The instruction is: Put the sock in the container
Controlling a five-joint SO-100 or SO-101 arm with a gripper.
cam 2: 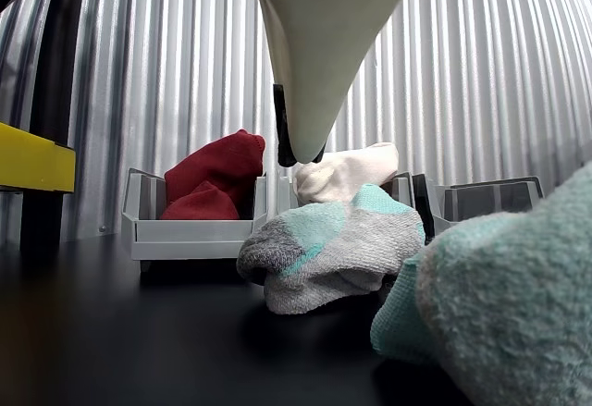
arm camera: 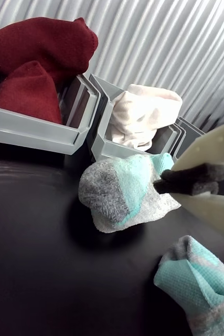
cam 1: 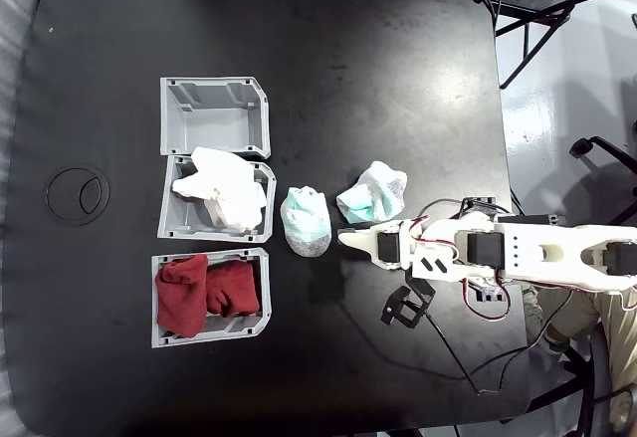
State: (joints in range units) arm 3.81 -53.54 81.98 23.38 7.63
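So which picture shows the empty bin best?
The fixed view: the empty container shows whole from above, with nothing inside. The wrist view catches just a rim edge behind the white socks' bin; the other view shows its front wall.

Fixed view: three bins stacked in a column at left — container (cam 1: 214,115) on top. Oval sock (cam 1: 306,221) right of middle bin (cam 1: 177,220); the sock (cam 1: 373,193) further right, near gripper (cam 1: 348,238).

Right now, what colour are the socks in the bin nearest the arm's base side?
Dark red socks, clearest in the fixed view, filling the bin.
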